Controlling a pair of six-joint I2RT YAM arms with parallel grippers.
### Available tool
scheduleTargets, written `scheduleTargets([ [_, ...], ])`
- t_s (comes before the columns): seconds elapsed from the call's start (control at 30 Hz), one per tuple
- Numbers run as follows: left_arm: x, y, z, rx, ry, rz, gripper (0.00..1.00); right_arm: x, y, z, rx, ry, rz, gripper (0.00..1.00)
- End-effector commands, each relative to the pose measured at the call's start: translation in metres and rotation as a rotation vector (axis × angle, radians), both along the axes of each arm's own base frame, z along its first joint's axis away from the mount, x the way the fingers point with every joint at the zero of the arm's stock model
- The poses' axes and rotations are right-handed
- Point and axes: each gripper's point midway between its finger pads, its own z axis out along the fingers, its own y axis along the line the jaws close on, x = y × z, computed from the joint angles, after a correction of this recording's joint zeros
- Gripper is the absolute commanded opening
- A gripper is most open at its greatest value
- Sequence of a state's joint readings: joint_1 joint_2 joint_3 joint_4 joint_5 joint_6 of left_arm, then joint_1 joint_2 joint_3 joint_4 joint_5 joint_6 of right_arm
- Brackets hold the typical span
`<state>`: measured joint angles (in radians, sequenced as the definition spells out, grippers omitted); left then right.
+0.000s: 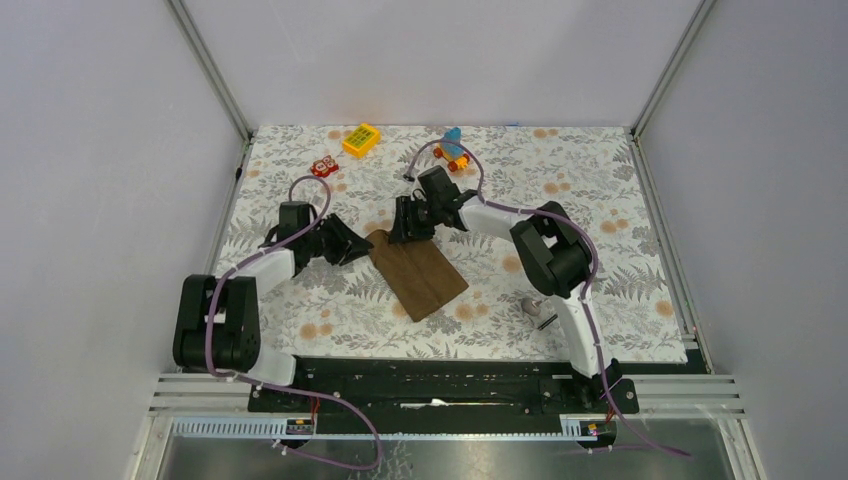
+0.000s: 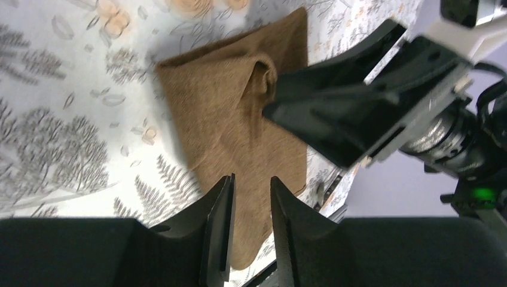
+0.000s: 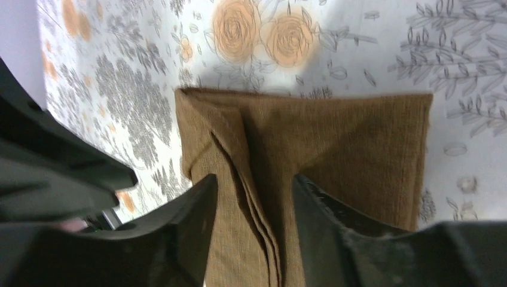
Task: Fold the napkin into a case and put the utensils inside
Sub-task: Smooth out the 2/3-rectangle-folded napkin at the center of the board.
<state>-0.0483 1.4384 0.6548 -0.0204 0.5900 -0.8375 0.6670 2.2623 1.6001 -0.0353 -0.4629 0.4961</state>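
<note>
While the folded napkin [image 1: 420, 275] lies midway across the table [image 1: 600, 180], the right gripper [image 3: 254, 182] straddles its raised fold, jaws spread; the left gripper [image 2: 252, 179] hangs over it, jaws narrowly parted, seemingly pinching nothing.

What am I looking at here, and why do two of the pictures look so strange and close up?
These are two robot arms bolted at the table's near edge, each ending in a two-finger gripper. The wide picture comes from a fixed camera above and behind them. The close-ups come from wrist cameras: the dark prongs are the left gripper and right gripper. On the floral tablecloth lie a folded brown napkin, a small spoon beside the right arm, and toys at the far side. Both grippers hover at the napkin with jaws apart; neither appears to hold anything.
</note>
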Motion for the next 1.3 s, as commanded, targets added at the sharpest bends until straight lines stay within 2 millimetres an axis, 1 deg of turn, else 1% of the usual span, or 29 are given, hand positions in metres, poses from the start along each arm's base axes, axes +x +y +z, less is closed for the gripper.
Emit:
scheduleTargets([
  [0.0,0.038,-0.018,0.033,-0.087,-0.136,-0.043,0.30,-0.020,-0.018,0.053,-0.045,-0.032,0.046,0.60],
  [0.03,0.043,-0.022,0.035,-0.100,-0.149,-0.050,0.29,-0.027,-0.021,0.062,-0.043,-0.042,0.054,0.62],
  [0.07,0.047,-0.026,0.034,-0.111,-0.150,-0.055,0.27,-0.034,-0.025,0.061,-0.049,-0.035,0.063,0.64],
  [0.1,0.051,-0.029,0.033,-0.122,-0.154,-0.058,0.26,-0.042,-0.029,0.066,-0.042,-0.036,0.074,0.64],
  [0.17,0.058,-0.038,0.032,-0.135,-0.157,-0.071,0.24,-0.059,-0.031,0.068,-0.011,-0.009,0.102,0.61],
  [0.23,0.063,-0.046,0.028,-0.132,-0.158,-0.089,0.23,-0.081,-0.026,0.070,0.058,0.031,0.145,0.55],
  [0.27,0.066,-0.050,0.027,-0.131,-0.160,-0.098,0.22,-0.096,-0.024,0.066,0.079,0.058,0.174,0.51],
  [0.3,0.068,-0.053,0.024,-0.132,-0.158,-0.105,0.22,-0.107,-0.021,0.066,0.098,0.068,0.202,0.47],
  [0.4,0.073,-0.055,0.011,-0.125,-0.140,-0.098,0.20,-0.129,-0.014,0.060,0.128,0.098,0.251,0.40],
  [0.43,0.075,-0.052,0.005,-0.111,-0.131,-0.091,0.20,-0.133,-0.009,0.059,0.160,0.095,0.271,0.37],
  [0.47,0.077,-0.050,-0.002,-0.092,-0.123,-0.087,0.19,-0.138,-0.006,0.054,0.177,0.105,0.286,0.35],
  [0.53,0.080,-0.045,-0.015,-0.045,-0.097,-0.080,0.19,-0.143,-0.003,0.039,0.188,0.126,0.291,0.31],
  [0.57,0.081,-0.042,-0.025,-0.022,-0.079,-0.074,0.19,-0.145,-0.003,0.030,0.178,0.141,0.292,0.29],
  [0.67,0.082,-0.037,-0.041,-0.003,-0.041,-0.065,0.18,-0.148,-0.012,0.006,0.132,0.155,0.265,0.27],
  [0.73,0.084,-0.034,-0.047,0.001,-0.031,-0.058,0.18,-0.151,-0.019,0.001,0.112,0.158,0.252,0.27],
  [0.8,0.086,-0.032,-0.049,0.008,-0.029,-0.057,0.18,-0.152,-0.019,0.008,0.112,0.149,0.246,0.29],
  [0.9,0.087,-0.032,-0.049,0.014,-0.030,-0.061,0.18,-0.147,-0.006,0.036,0.167,0.120,0.266,0.32],
  [0.93,0.086,-0.032,-0.049,0.015,-0.030,-0.063,0.18,-0.142,0.000,0.046,0.190,0.105,0.270,0.34],
  [1.03,0.083,-0.031,-0.048,0.018,-0.025,-0.065,0.18,-0.122,0.021,0.058,0.224,0.071,0.270,0.38],
  [1.07,0.083,-0.031,-0.047,0.019,-0.024,-0.070,0.19,-0.115,0.027,0.050,0.222,0.080,0.268,0.40],
  [1.13,0.084,-0.034,-0.039,0.008,-0.029,-0.084,0.27,-0.104,0.040,0.049,0.238,0.083,0.269,0.41],
  [1.17,0.085,-0.036,-0.030,-0.005,-0.042,-0.095,0.33,-0.101,0.044,0.047,0.244,0.089,0.270,0.42],
  [1.2,0.086,-0.038,-0.019,-0.016,-0.059,-0.106,0.41,-0.100,0.046,0.046,0.248,0.090,0.268,0.42],
  [1.23,0.087,-0.040,-0.005,-0.026,-0.084,-0.118,0.49,-0.098,0.047,0.045,0.250,0.088,0.265,0.42],
  [1.27,0.088,-0.040,0.010,-0.033,-0.110,-0.125,0.55,-0.096,0.047,0.044,0.249,0.085,0.258,0.42],
])
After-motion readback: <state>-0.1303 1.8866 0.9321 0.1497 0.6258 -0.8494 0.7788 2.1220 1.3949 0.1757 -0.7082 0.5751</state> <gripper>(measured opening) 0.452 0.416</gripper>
